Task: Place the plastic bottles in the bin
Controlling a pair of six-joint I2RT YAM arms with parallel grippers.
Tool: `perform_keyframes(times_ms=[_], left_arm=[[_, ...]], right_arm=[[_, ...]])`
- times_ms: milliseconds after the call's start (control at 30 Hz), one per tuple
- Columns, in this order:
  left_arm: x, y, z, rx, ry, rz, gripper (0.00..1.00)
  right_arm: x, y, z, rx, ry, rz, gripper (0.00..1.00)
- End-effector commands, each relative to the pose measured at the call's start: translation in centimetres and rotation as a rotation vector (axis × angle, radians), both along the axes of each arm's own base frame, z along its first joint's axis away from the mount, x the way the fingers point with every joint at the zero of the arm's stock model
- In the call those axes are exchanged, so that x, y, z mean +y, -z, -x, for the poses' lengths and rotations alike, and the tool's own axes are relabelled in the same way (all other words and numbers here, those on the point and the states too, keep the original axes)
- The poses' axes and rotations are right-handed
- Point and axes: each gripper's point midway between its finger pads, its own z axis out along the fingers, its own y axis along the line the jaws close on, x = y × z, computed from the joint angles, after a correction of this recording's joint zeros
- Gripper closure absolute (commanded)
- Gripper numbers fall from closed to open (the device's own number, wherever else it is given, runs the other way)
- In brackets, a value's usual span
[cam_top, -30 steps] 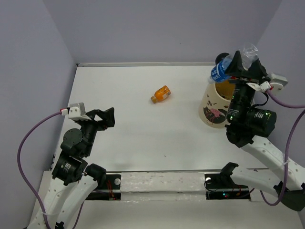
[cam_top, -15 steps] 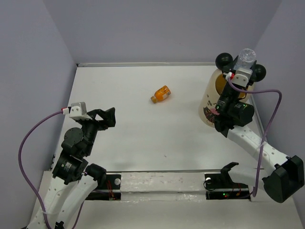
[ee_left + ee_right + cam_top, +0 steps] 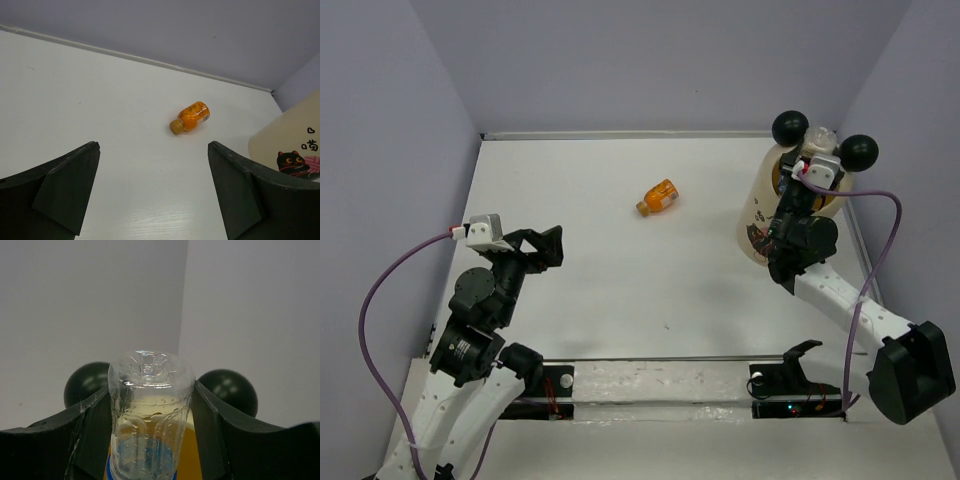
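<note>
Bright, even, diffuse light in the top external view; the wrist views are dimmer. The table [image 3: 620,290] reads near-white, with faint, soft shadows. At centre of the right wrist view, the bottle [image 3: 150,410] carries small glints; its lower corners are dark.

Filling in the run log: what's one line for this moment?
right jaws: shut on clear bottle, base up, over bin | left jaws: open, empty | orange bottle: lying on table

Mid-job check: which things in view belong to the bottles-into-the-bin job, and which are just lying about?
Belongs to the job:
- clear bottle, base up, clamped in the right gripper over the bin
- orange bottle, lying on its side on the table

Just there:
- purple cables
- left gripper, open and empty, no bottle between its fingers
</note>
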Motion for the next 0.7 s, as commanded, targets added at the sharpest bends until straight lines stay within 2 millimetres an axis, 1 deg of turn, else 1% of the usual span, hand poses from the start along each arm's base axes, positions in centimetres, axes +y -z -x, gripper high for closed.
perform_keyframes(times_ms=[0, 33, 67, 100, 133, 167, 267, 300, 333, 367, 400, 433, 467, 500, 533, 567, 600, 633, 667], left_arm=[[0.0, -2.6, 0.4, -0.076, 0.011, 0.020, 0.01], [0.0, -2.7, 0.5, -0.077, 0.010, 0.022, 0.01], [0.0, -2.6, 0.4, -0.075, 0.010, 0.022, 0.01], [0.1, -2.6, 0.4, -0.075, 0.008, 0.021, 0.01], [0.0, -2.6, 0.4, -0.075, 0.010, 0.022, 0.01], [0.1, -2.6, 0.4, -0.075, 0.008, 0.021, 0.01], [0.0, -2.6, 0.5, -0.076, 0.010, 0.024, 0.01], [0.0, -2.6, 0.5, -0.076, 0.011, 0.024, 0.01], [0.0, -2.6, 0.5, -0.077, 0.014, 0.023, 0.01], [-0.1, -2.6, 0.5, -0.076, 0.014, 0.025, 0.01], [-0.2, -2.6, 0.5, -0.076, 0.021, 0.025, 0.01], [-0.2, -2.5, 0.4, -0.075, 0.021, 0.023, 0.01], [-0.2, -2.5, 0.4, -0.075, 0.022, 0.024, 0.01], [-0.3, -2.5, 0.4, -0.072, 0.027, 0.023, 0.01], [-0.4, -2.3, 0.3, -0.067, 0.030, 0.020, 0.01], [-0.4, -2.3, 0.3, -0.067, 0.031, 0.018, 0.01], [-0.4, -2.4, 0.3, -0.066, 0.031, 0.017, 0.01], [-0.5, -2.2, 0.1, -0.061, 0.033, 0.015, 0.01], [-0.6, -2.3, 0.1, -0.063, 0.034, 0.016, 0.01]], right_arm=[[-0.4, 1.7, -0.2, -0.006, -0.024, -0.103, 0.51], [-0.3, 2.2, -0.3, 0.008, -0.027, -0.114, 0.31], [-0.4, 2.3, -0.3, 0.013, -0.029, -0.124, 0.22], [-0.7, 2.0, 0.2, 0.003, -0.027, -0.145, 0.15], [-0.6, 1.9, 0.1, 0.021, -0.036, -0.159, 0.08], [-1.0, 1.1, 0.7, 0.008, -0.037, -0.177, 0.07], [-0.8, -1.1, 0.9, 0.036, -0.070, -0.220, 0.07], [-0.4, -0.5, 0.6, 0.104, -0.093, -0.232, 0.06], [-0.4, -2.8, 1.0, 0.081, -0.120, -0.261, 0.06], [0.5, -3.4, 0.8, 0.105, -0.177, -0.255, 0.07], [1.5, -1.8, 0.1, 0.207, -0.216, -0.261, 0.07], [1.9, -4.2, 0.4, 0.192, -0.253, -0.283, 0.07], [2.9, -4.4, 0.2, 0.229, -0.309, -0.282, 0.07], [3.8, -2.6, -0.1, 0.325, -0.345, -0.308, 0.07], [4.7, -2.7, -0.2, 0.354, -0.386, -0.314, 0.09], [6.5, -3.1, -0.7, 0.389, -0.476, -0.311, 0.11], [7.6, -2.6, -0.9, 0.428, -0.521, -0.321, 0.11], [8.8, -1.1, -1.2, 0.493, -0.567, -0.352, 0.12], [10.9, 0.3, -2.0, 0.554, -0.624, -0.349, 0.12]])
